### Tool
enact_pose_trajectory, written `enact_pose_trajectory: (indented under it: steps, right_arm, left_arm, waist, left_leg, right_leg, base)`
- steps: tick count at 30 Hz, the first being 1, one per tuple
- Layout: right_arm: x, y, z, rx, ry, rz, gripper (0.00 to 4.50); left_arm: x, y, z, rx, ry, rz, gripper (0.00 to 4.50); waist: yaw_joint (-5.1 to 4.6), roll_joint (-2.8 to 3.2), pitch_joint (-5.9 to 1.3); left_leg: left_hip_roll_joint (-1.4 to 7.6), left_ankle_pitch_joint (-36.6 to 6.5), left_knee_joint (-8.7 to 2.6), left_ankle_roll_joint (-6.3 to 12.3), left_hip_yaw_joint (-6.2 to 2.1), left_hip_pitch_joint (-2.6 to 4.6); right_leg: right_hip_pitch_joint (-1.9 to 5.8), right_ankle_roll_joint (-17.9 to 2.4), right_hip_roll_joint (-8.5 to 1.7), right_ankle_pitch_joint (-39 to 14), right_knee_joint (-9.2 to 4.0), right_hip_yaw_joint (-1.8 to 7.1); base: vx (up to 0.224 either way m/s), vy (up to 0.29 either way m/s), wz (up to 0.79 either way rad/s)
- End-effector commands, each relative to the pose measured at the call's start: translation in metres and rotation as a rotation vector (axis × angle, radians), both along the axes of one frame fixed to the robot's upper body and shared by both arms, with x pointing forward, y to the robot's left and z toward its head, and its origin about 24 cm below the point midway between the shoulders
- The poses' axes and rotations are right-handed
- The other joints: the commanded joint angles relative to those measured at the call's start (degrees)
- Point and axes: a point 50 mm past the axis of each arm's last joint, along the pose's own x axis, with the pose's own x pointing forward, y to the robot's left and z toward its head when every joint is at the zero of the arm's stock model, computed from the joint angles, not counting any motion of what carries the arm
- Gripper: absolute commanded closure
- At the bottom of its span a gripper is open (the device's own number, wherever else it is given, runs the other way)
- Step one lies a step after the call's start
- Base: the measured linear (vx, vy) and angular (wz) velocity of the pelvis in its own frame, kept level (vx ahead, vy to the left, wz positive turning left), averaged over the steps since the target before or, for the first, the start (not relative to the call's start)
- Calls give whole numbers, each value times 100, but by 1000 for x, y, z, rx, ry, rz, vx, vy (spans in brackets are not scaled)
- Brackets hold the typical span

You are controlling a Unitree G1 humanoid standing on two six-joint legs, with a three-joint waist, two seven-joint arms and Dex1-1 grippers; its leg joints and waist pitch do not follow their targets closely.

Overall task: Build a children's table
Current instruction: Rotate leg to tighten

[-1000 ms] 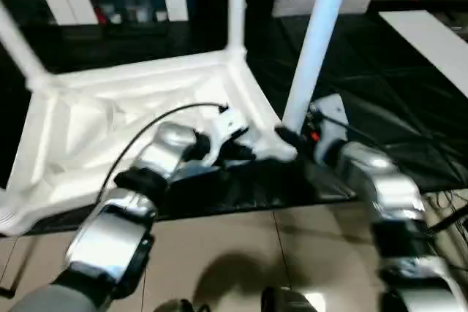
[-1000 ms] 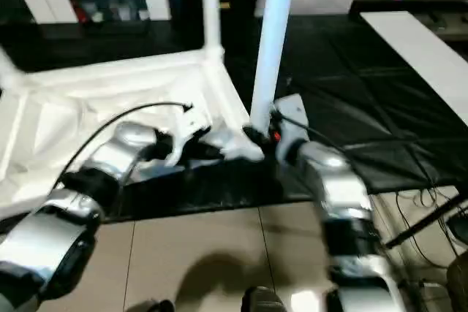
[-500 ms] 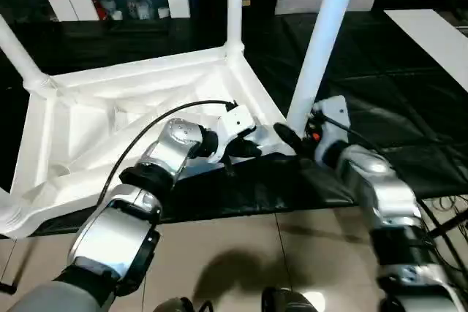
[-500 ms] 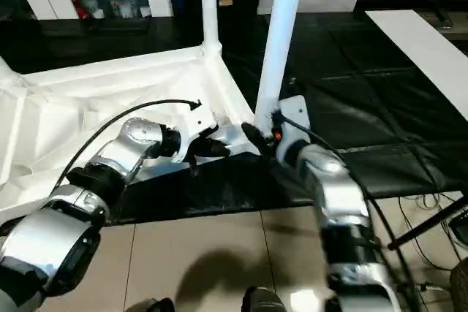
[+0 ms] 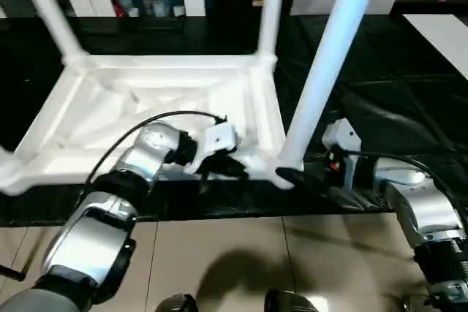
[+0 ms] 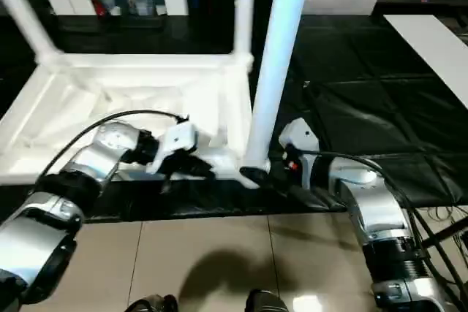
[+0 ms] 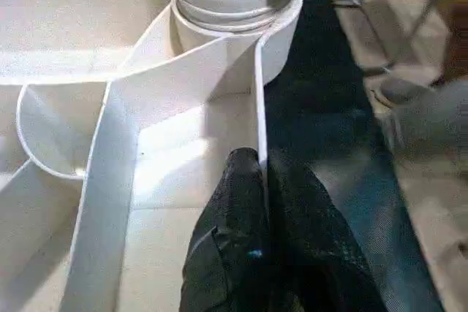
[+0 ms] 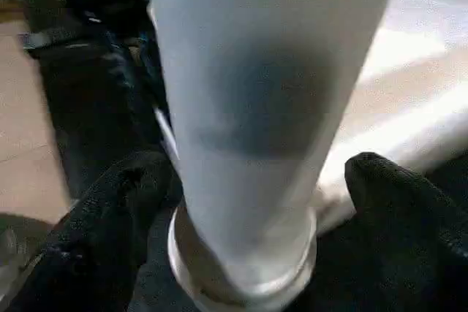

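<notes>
- Standing in the near corner socket [image 7: 234,5] of the upturned table top [image 5: 146,100], the leg [image 5: 325,78] looks barely seated; a sideways nudge could tip it out.
- Right gripper [image 8: 245,202] has its fingers spread either side of the leg's base, not clamped, so it gives little support.
- Left gripper [image 7: 259,202] pinches the top's rim beside that socket; a slip there would let the top shift.

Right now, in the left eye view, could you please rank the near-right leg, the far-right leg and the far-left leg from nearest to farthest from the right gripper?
1. Near-right leg: its base sits between the right gripper's fingers.
2. Far-right leg: rises from the tabletop's back right corner.
3. Far-left leg: back left corner, farthest.
</notes>
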Motion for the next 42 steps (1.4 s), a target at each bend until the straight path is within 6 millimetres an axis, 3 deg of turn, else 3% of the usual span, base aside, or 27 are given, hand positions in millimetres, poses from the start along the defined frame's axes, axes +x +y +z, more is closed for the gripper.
enact_pose_trajectory:
  steps: [1,8,12,18,27,30,33,34,35,38,42]
  right_arm:
    - [-2,0,3,13,13,68,63]
    - [-8,-3,6,44,127,253,129]
    - [-7,-5,7,47,143,276,161]
    - [-7,-6,9,58,173,313,218]
    - [-10,3,9,116,207,344,249]
    - [-6,18,3,103,190,235,249]
    - [11,41,0,126,159,-8,250]
    - [16,47,0,134,155,-74,250]
    - [21,52,-1,128,150,-152,251]
    - [30,61,-3,118,155,-278,252]
    - [44,74,-2,139,173,-472,254]
  left_arm:
    - [-5,-5,2,11,-4,-94,450]
    - [-7,2,4,22,12,-147,450]
    - [-7,3,5,24,12,-150,450]
    - [-7,6,6,27,18,-156,450]
    - [-4,2,8,-10,32,-110,450]
    - [5,-9,12,-52,31,16,450]
    - [12,-27,16,-105,36,134,450]
    - [15,-32,17,-115,34,177,450]
    - [18,-37,19,-130,24,225,450]
    - [23,-47,21,-154,13,305,450]
    - [32,-61,26,-192,-23,444,450]
  waist:
    - [-1,-59,-424]
    - [88,-68,-432]
    - [113,-94,-441]
    - [128,-87,-445]
    - [146,-89,-444]
    - [149,-74,-427]
    - [59,-78,-392]
    - [-8,-102,-391]
    - [-52,-76,-390]
    - [-197,-91,-400]
    - [-262,-84,-424]
  left_leg:
    - [260,-1486,-389,522,-81,138]
    - [263,-1342,-374,590,-70,136]
    - [268,-1253,-368,577,-66,136]
    - [264,-1223,-369,568,-71,136]
    - [266,-1194,-368,566,-68,140]
    - [258,-1273,-377,493,-76,140]
    - [233,-1531,-406,230,-102,145]
    - [203,-1662,-414,133,-139,119]
    - [197,-1717,-411,91,-143,145]
    - [172,-1766,-392,88,-141,127]
    - [148,-1648,-364,203,-125,125]
  right_leg:
    - [295,-1367,-281,-1854,-366,213]
    - [304,-1415,-295,-1732,-342,218]
    - [300,-1425,-296,-1692,-324,221]
    - [306,-1410,-296,-1728,-321,216]
    - [300,-1402,-292,-1752,-325,217]
    - [298,-1367,-301,-1920,-341,214]
    - [245,-1195,-286,-2476,-374,210]
    - [276,-1049,-303,-2815,-406,186]
    - [246,-970,-298,-2952,-441,188]
    - [229,-966,-273,-2865,-452,188]
    - [235,-1008,-266,-2647,-464,189]
  base:
    - [0,0,0]
    - [0,0,0]
    - [0,0,0]
    - [0,0,0]
    - [0,0,0]
    - [0,0,0]
    - [0,0,0]
    - [0,0,0]
    - [0,0,0]
    - [0,0,0]
    - [0,0,0]
